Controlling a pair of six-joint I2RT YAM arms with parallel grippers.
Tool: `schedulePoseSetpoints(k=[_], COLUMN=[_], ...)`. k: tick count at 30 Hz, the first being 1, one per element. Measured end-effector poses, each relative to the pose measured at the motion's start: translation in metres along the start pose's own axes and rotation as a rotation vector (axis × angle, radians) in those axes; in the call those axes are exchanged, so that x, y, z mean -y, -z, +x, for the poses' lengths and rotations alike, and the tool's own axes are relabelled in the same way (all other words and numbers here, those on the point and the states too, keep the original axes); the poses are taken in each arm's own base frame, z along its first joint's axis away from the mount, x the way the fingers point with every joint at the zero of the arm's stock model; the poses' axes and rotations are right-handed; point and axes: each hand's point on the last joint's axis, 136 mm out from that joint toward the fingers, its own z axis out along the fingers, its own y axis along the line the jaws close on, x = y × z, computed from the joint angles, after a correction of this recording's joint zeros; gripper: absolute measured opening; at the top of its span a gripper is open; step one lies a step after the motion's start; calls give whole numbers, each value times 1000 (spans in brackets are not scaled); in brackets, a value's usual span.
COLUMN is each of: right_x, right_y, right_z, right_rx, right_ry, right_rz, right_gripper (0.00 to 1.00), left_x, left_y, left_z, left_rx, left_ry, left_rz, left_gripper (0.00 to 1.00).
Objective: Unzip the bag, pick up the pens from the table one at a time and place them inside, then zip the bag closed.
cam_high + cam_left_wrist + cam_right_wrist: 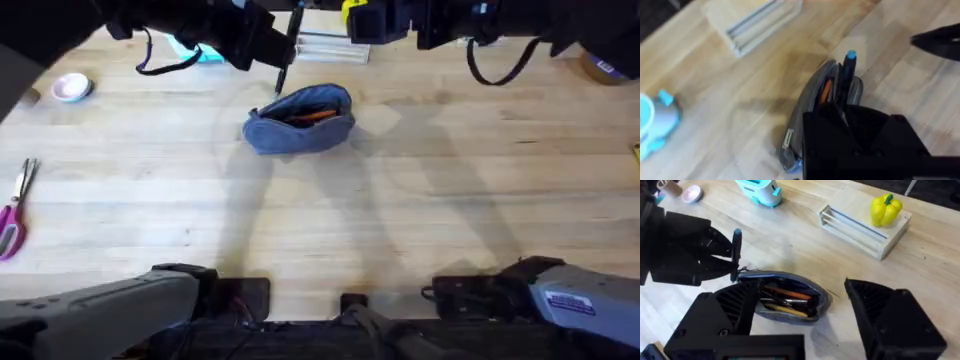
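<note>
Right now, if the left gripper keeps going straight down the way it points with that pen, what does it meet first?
Most likely the open mouth of the bag. The left gripper holds the black pen upright, its lower tip at the pouch's end by the zipper. The orange pen already lies inside. Depth is unclear; it could catch the rim.

Your table (420, 210) carries the bag (298, 122) toward its far edge. Pink-handled scissors (14, 215) lie at its left edge.
</note>
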Motion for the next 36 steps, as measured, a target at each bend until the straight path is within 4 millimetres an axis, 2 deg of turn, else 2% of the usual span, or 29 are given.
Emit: schedulePoseSetpoints(k=[6, 15, 22, 26, 33, 36], right_x=[0, 0, 0, 0, 0, 2], right_y=[0, 0, 0, 0, 0, 0], right_z=[0, 0, 0, 0, 2, 2], right_rx=[0, 0, 0, 0, -6, -5], right_ry=[0, 0, 0, 0, 1, 0], right_rz=[0, 0, 0, 0, 1, 4], right_gripper=[997, 997, 997, 997, 998, 998], left_x=[16, 25, 23, 13, -4, -5], left_y=[-12, -64, -72, -82, -94, -95], left_z=[-3, 22, 35, 54, 111, 113], left_rx=[18, -81, -151, -240, -498, -506], left_ry=[-151, -355, -390, -379, -325, -321], left_rz=[95, 210, 197, 175, 153, 156], left_gripper=[42, 42, 42, 42, 42, 42])
